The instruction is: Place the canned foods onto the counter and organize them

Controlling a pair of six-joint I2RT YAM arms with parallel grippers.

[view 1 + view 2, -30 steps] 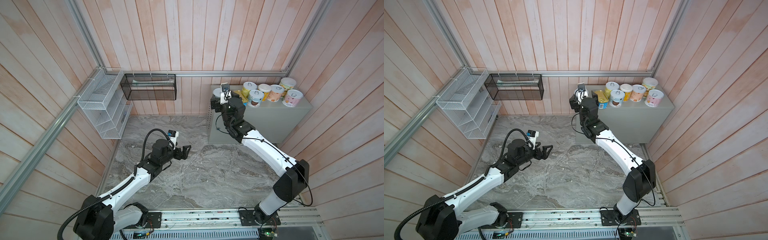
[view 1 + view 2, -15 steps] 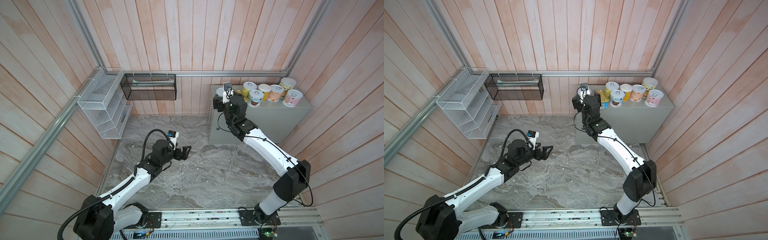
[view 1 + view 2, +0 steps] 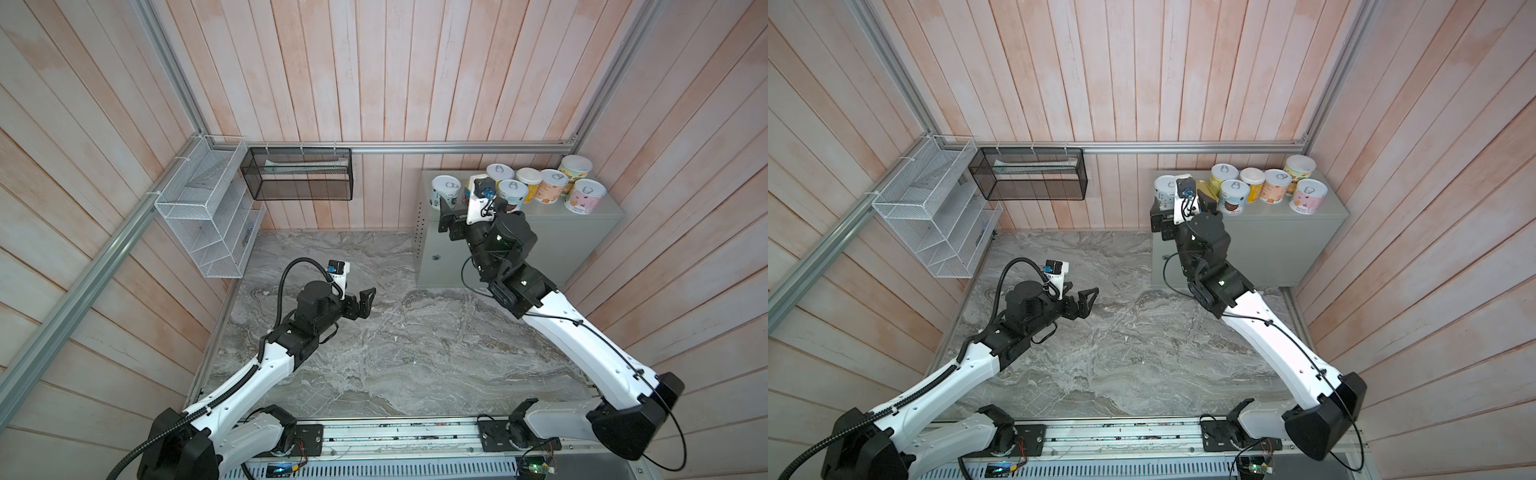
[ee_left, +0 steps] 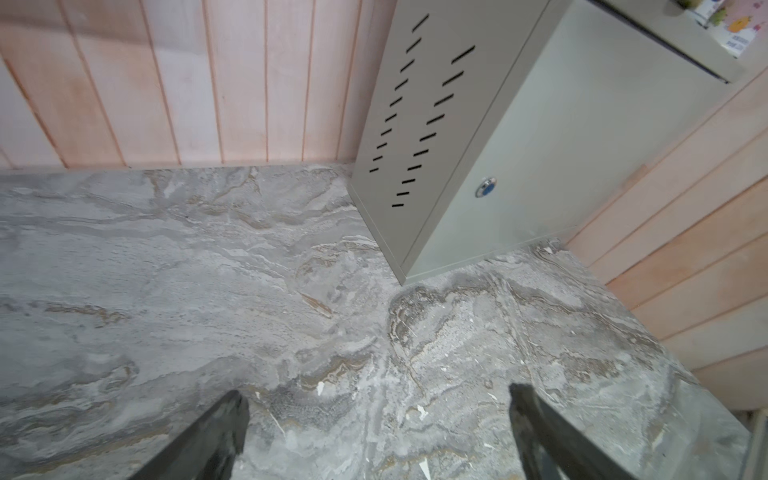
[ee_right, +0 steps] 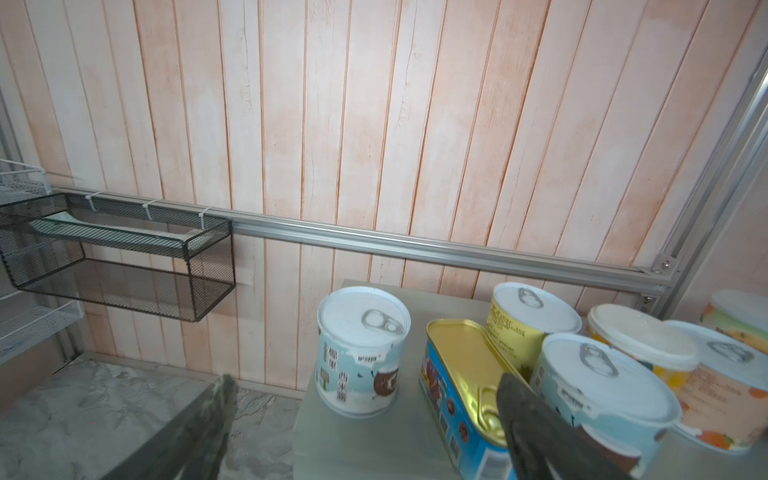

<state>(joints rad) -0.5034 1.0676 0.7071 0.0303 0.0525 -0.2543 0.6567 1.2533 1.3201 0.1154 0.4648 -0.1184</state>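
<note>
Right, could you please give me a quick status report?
Both jaws open, empty. All eight canned foods on the counter. Nothing in the way.

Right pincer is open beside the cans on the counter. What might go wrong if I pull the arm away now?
1. The right pincer has the lone can ahead between its fingers, and that can stands near the counter's side edge. A sideways swing might knock it off.
2. One finger looks close over the blue tin. It may catch it, or shove it into the packed cans beside it.
</note>
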